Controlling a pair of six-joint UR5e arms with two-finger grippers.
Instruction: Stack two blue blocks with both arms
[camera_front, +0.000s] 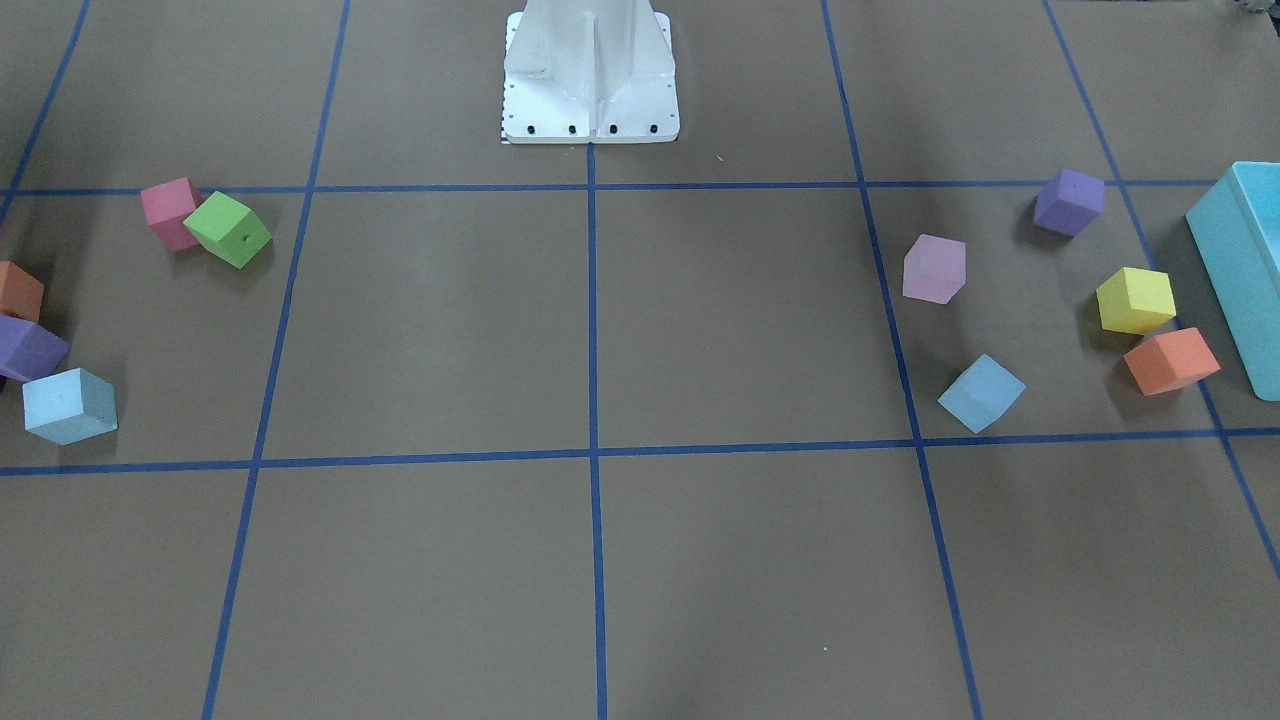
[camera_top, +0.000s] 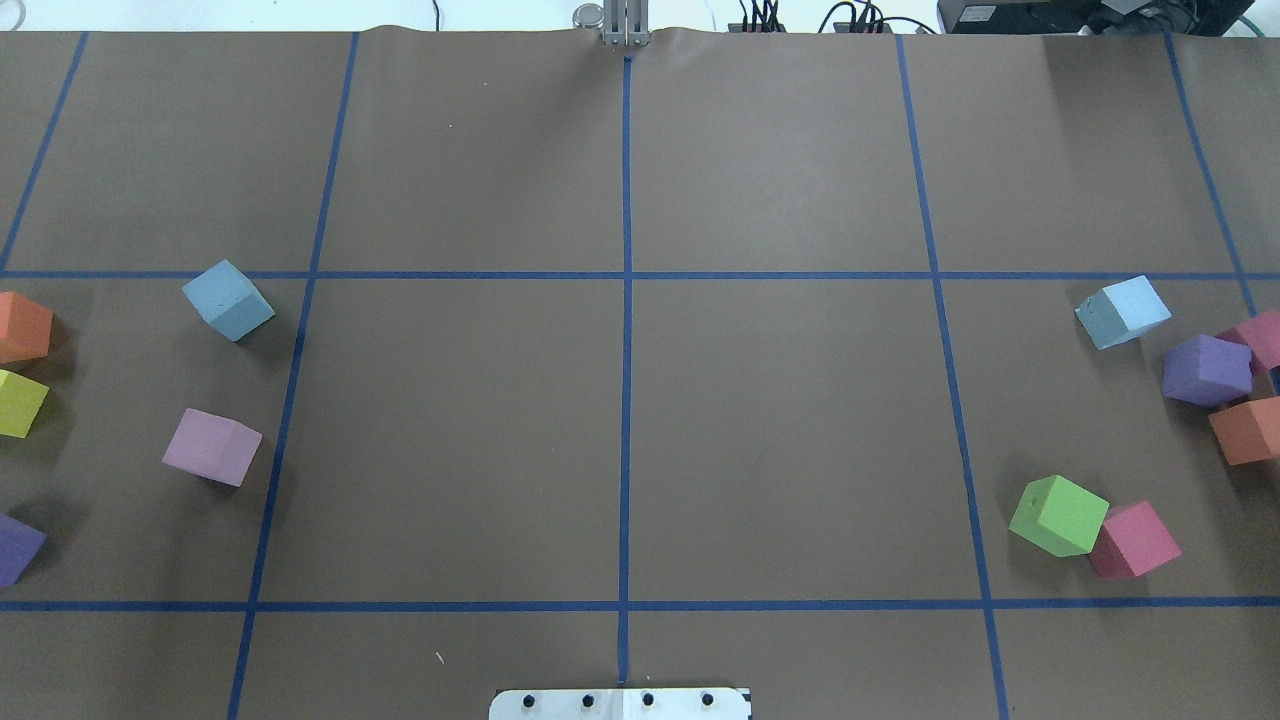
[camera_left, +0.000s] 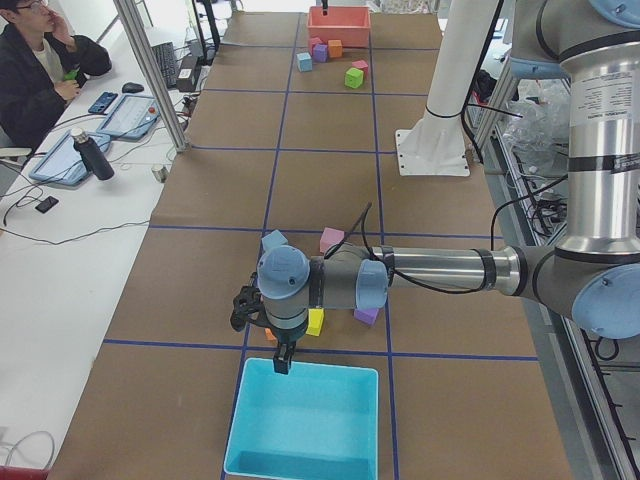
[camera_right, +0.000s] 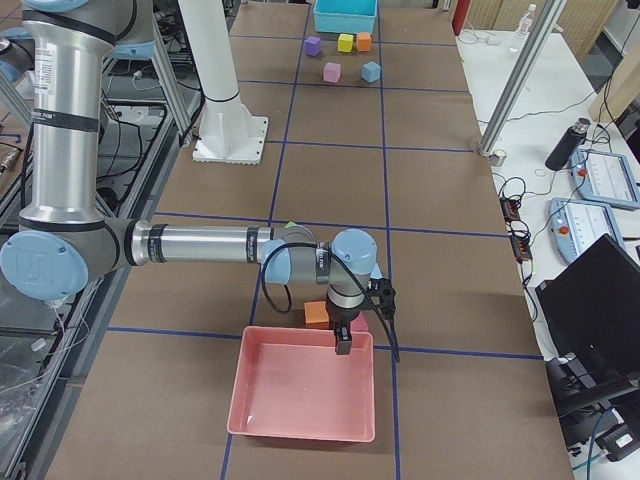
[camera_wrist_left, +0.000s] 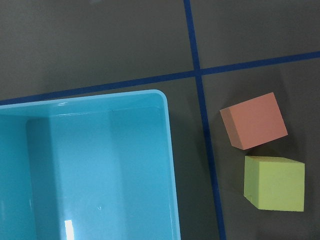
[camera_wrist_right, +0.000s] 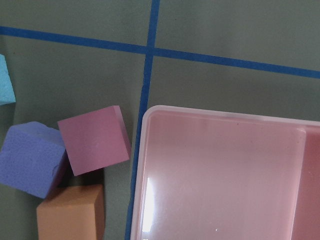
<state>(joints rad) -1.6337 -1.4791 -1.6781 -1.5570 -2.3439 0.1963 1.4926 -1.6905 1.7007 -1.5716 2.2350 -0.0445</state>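
Note:
Two pale blue cubes lie far apart. One blue cube (camera_top: 228, 299) (camera_front: 981, 393) sits on my left side, the other blue cube (camera_top: 1122, 311) (camera_front: 70, 405) on my right side; a sliver of the latter shows at the right wrist view's left edge (camera_wrist_right: 4, 80). My left gripper (camera_left: 283, 362) hangs over the near rim of a teal tray (camera_left: 305, 418), seen only from the side, so I cannot tell if it is open or shut. My right gripper (camera_right: 342, 345) hangs over a pink tray (camera_right: 300, 395); its state is equally unclear. No fingers show in either wrist view.
On the left side lie a lilac cube (camera_top: 211, 447), an orange cube (camera_wrist_left: 253, 120) and a yellow cube (camera_wrist_left: 275, 182) beside the teal tray (camera_wrist_left: 100, 165). On the right lie green (camera_top: 1058, 515), pink (camera_top: 1133, 540), purple (camera_top: 1206, 370) and orange (camera_top: 1248, 430) cubes.

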